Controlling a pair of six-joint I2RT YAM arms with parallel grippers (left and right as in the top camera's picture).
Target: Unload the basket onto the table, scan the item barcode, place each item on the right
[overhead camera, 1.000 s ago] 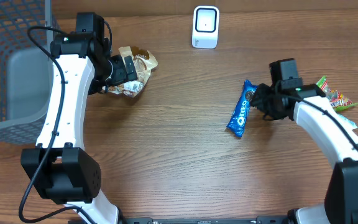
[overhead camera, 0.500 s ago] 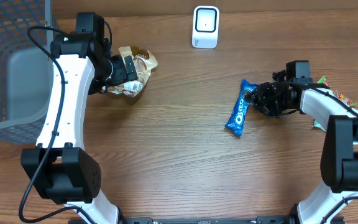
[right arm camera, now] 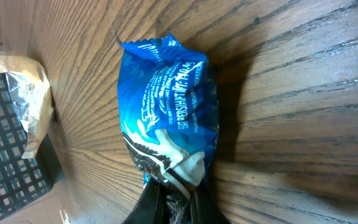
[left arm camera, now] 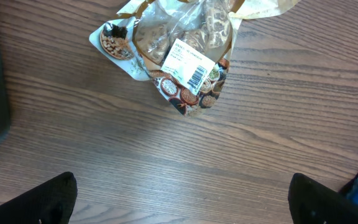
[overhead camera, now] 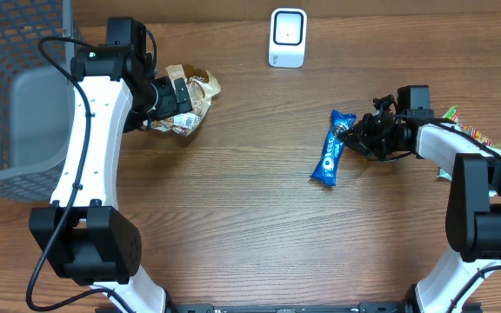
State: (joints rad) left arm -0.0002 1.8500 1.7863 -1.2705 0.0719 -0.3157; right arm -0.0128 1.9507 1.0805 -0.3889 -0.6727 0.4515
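1. Oreo pack (overhead camera: 328, 154) (right arm camera: 166, 112): blue wrapper, lying on the table (overhead camera: 233, 217) right of centre. Long axis roughly near to far, with the far end tipped a little to the right. Well apart from the scanner, to its near right.
2. Right gripper (overhead camera: 355, 136) (right arm camera: 173, 190): reaching in from the right, clamped tight on the Oreo pack towards its far end. In the right wrist view, dark jaws pinched together on the white-and-black printed end of the wrapper, the crimped blue end pointing away from the camera.
3. Left gripper (overhead camera: 179, 104) (left arm camera: 185, 205): spread wide, with only bare wood between the jaws. Stationed at the far left of the table, just beside the snack bag. In the left wrist view, the two dark fingertips sit in the lower corners and the bag lies beyond them, apart.
4. Snack bag (overhead camera: 191, 97) (left arm camera: 182, 59): crumpled, clear and brown, at the far left of the table. White label with a barcode facing up in the left wrist view.
5. Scanner (overhead camera: 287, 37): small white unit, upright at the far edge near the centre.
6. Basket (overhead camera: 7, 52): grey mesh at the left edge, beyond the left arm.
7. Candy packets (overhead camera: 470, 135): brightly coloured, at the right edge, partly hidden by the right arm.
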